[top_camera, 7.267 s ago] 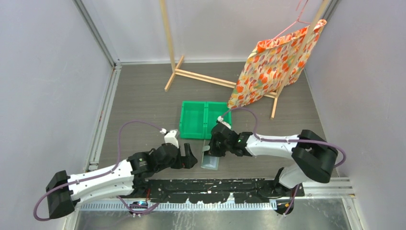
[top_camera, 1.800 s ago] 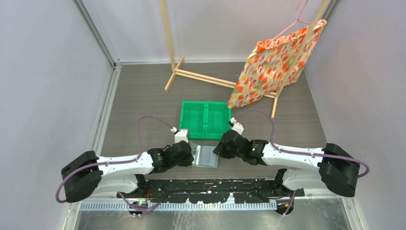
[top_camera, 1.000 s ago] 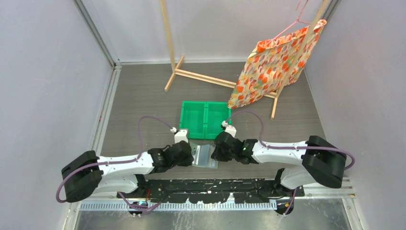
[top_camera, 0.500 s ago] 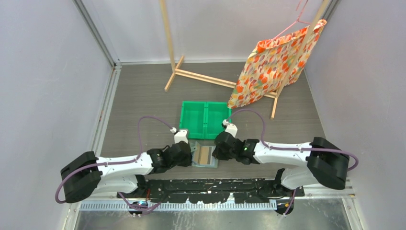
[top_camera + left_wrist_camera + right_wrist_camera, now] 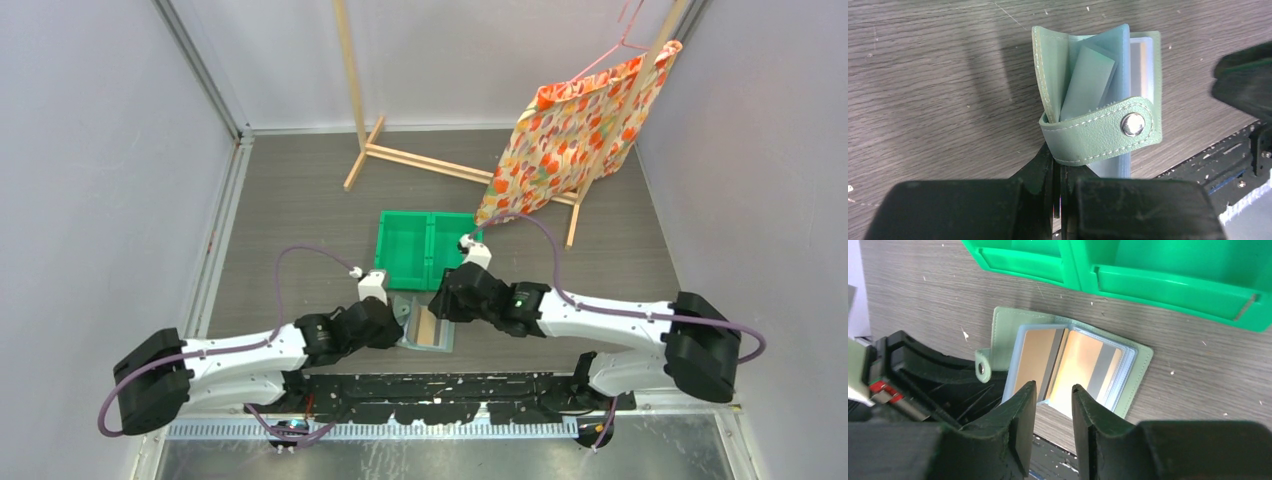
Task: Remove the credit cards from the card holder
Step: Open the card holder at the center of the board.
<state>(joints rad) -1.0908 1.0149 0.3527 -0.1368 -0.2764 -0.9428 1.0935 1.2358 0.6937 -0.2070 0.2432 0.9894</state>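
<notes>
Left pincer: the left pincer [image 5: 1058, 162] is clamping down hard on the left edge of the small grey-green bifold card holder [image 5: 1098, 95], black fingers pressed together with the stitched cover caught between them.
Card holder: it is lying open on the grey wood-grain desk [image 5: 300, 200], right between the two arms and just in front of the green two-compartment plastic bin [image 5: 428, 250]. The pinched cover is curling up off the desk.
Strap: the grey-green snap strap [image 5: 1098, 135] with its silver stud [image 5: 1133, 124] is bending across the front of the pockets in the left wrist view.
Credit cards: two tan-orange rectangular credit cards [image 5: 1035, 362], each with a grey stripe, are showing through the pale blue-grey sleeves — one on either side of the fold, both sitting inside the holder.
Pale slip: something light blue is poking up at a slant between the covers in the left wrist view; I cannot tell whether it is a card or a sleeve.
Right pincer: the right pincer [image 5: 1053, 390] is hanging over the holder's far right part with its fingers parted — gripping nothing. Whether the tips are touching the sleeves I cannot tell.
Bin: it is sitting just beyond the holder, with a strip of bare desk showing between them.
Far side: an orange floral cloth [image 5: 570, 140] is hanging from a pink hanger on a light wooden rack [image 5: 420, 160], well apart from the holder.
</notes>
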